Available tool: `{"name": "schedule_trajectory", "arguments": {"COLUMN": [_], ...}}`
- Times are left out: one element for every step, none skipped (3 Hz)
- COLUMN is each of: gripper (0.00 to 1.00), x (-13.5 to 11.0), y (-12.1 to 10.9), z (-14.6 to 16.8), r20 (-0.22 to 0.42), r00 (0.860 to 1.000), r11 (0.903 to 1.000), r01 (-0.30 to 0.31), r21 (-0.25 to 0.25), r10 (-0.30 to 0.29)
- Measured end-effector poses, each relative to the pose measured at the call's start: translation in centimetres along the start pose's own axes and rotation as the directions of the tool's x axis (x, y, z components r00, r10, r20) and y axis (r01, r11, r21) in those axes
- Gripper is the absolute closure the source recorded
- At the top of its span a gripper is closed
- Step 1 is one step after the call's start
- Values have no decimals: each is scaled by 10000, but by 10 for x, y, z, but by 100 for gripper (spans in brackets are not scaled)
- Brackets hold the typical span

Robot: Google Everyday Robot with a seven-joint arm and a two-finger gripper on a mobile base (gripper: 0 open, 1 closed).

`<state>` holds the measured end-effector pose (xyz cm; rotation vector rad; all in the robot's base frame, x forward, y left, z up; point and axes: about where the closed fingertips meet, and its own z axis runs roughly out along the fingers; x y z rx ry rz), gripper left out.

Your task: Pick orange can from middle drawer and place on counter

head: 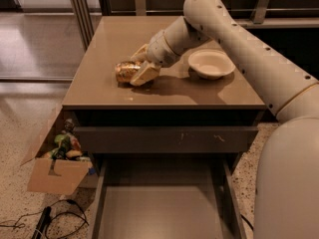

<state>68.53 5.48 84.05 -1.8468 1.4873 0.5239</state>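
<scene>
The orange can (124, 71) lies on its side on the tan counter (109, 44), left of the middle. My gripper (138, 71) is right at the can's right end, its cream fingers (144, 73) opening wide around the can. The arm reaches in from the upper right. The middle drawer (164, 208) stands pulled out below the counter, and its grey floor shows nothing on it.
A white bowl (211, 63) sits on the counter to the right of the gripper. A cardboard box (55, 168) with colourful items stands on the floor at the cabinet's left. Black cables (45, 220) lie on the floor beneath it.
</scene>
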Motion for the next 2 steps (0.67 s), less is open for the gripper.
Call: {"name": "schedule_trajectory", "arguments": {"gripper": [0,0], "x": [0,0], "y": [0,0], "z": [0,0], "r20": [0,0], "r00": [10000,10000], "r11": [10000,10000], "r01": [0,0], "r21": [-1,-2], "r10": [0,0]}}
